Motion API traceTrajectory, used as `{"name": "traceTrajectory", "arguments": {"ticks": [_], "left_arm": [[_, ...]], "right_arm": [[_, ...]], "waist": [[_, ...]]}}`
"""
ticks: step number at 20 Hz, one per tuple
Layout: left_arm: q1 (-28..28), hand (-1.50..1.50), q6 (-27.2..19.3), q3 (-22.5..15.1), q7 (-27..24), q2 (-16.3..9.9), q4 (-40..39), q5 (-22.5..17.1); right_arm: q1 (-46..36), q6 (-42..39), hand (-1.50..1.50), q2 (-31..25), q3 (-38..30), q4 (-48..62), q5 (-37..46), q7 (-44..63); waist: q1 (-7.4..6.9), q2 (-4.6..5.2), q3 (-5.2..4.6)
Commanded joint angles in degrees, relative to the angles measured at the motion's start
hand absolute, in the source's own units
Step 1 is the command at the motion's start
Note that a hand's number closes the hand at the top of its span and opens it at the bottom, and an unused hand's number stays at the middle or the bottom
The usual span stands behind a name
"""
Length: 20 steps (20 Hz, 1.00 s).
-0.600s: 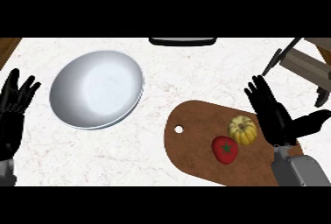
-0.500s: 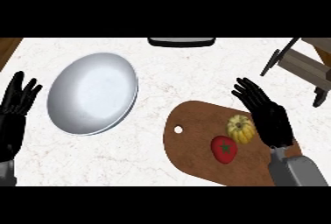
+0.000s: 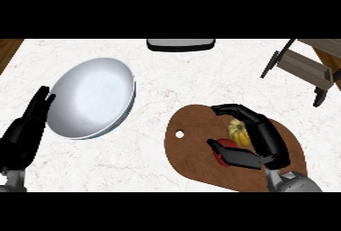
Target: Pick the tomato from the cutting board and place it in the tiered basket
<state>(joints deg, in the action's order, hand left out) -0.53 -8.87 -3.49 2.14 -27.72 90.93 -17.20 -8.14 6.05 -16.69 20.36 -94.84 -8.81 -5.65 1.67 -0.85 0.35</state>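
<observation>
A red tomato (image 3: pixel 228 144) lies on the brown cutting board (image 3: pixel 193 151), just in front of a yellow ribbed vegetable (image 3: pixel 236 131). My right hand (image 3: pixel 269 140) hovers over both. Its fingers arch above the yellow vegetable and its thumb stretches across the tomato, hiding part of it. The gap between fingers and thumb is wide, and nothing is enclosed. The tiered basket (image 3: pixel 306 65), grey wooden shelves on dark legs, stands at the far right. At the left edge my left hand (image 3: pixel 26 133) rests open, fingers up.
A large white bowl (image 3: pixel 93 99) sits at the left, close beside my left hand. A dark tray-like object (image 3: pixel 181 43) lies at the counter's back edge. White marble counter (image 3: pixel 173 81) separates the board from the basket.
My right hand has moved left and down over the board; its fingers have bent over the vegetables and the thumb now crosses the tomato. The left hand has moved right, up to the bowl's rim.
</observation>
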Motion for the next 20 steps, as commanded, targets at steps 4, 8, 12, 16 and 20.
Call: {"name": "traceTrajectory", "arguments": {"ticks": [4,8,12,16,20], "left_arm": [[-0.04,0.00,2.10,-2.45,5.08,2.44,-1.41,-1.92],[-0.62,0.00,1.72,-2.13,5.67,2.07,-0.89,-1.35],[-0.86,0.00,1.67,-2.11,6.79,2.26,-0.46,-1.45],[0.15,0.00,2.20,-1.51,6.74,1.70,0.27,-1.50],[0.11,0.00,3.30,-1.74,6.47,2.07,0.94,-1.46]], "right_arm": [[4.45,4.59,-1.50,-6.17,4.20,-12.60,13.69,1.46],[0.54,2.07,-1.50,-16.91,1.88,-15.49,22.93,7.73],[-0.63,-6.60,-1.50,-26.75,4.32,-20.32,28.69,15.93],[-1.20,-18.97,-1.50,-33.91,9.10,-26.06,28.63,25.04],[-3.99,-27.04,-1.50,-33.97,10.65,-34.67,24.67,38.40]], "waist": [[-0.12,0.43,-0.46],[0.67,0.26,-0.66],[0.92,0.17,-0.78],[0.01,0.24,-0.87],[-1.13,0.52,-0.66]]}}
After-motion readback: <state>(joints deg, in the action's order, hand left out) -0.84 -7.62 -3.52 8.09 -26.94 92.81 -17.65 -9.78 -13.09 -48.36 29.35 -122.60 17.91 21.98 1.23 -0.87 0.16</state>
